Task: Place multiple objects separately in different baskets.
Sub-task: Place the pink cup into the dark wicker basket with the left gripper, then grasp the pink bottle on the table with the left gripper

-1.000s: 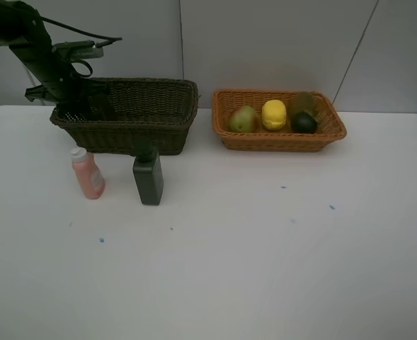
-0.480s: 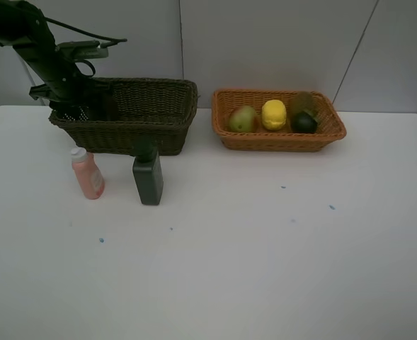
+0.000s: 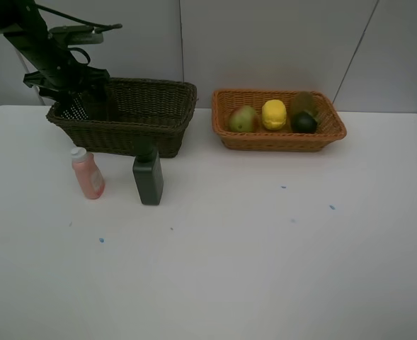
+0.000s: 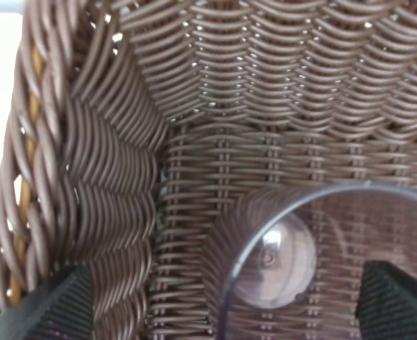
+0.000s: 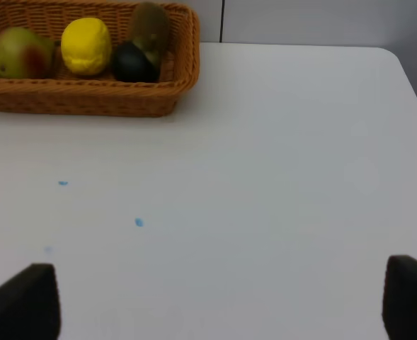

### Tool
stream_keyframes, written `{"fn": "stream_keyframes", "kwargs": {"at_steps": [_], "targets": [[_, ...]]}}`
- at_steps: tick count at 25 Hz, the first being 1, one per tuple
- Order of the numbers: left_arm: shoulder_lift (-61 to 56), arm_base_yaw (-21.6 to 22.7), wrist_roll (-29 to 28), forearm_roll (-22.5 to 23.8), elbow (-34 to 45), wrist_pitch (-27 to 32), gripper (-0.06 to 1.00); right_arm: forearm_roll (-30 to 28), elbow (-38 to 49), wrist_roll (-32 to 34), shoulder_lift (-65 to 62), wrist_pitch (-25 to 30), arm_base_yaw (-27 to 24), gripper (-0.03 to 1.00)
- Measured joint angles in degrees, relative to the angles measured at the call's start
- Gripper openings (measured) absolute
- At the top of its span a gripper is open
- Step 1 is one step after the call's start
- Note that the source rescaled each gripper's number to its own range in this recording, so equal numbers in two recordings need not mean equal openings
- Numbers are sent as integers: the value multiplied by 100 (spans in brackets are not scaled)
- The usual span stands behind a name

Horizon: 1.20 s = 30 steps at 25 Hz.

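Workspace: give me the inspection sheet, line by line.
Surface: white table, a few blue specks.
Job's things: apple, lemon, kiwi, mangosteen in orange basket; tinted cup in dark basket; pink bottle, dark green bottle upright on table before it.
Clutter: nothing seen.
Pincers: left pincer open, one side of the cup's rim between its fingers; right pincer open, empty, above table.
Cables: black cable over left arm.
Surroundings: grey panelled wall.

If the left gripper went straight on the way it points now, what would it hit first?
Probably the tinted cup, upright with one side of its rim between the left gripper's open fingers in the dark wicker basket; depth is unclear, so fingertips might reach the basket floor first.
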Motion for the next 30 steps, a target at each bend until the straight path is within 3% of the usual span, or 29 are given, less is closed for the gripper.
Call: {"fn": "stream_keyframes", "kwargs": {"at_steps": [15, 24, 30], "targets": [[-1200, 0, 11, 138, -270, 223, 97, 0, 0, 0, 0, 0, 0, 99], [-2048, 0, 22, 823, -270, 991, 97, 0, 0, 0, 0, 0, 0, 99], [-2490, 0, 24, 1011, -270, 1977, 97, 0, 0, 0, 0, 0, 0, 99]]}}
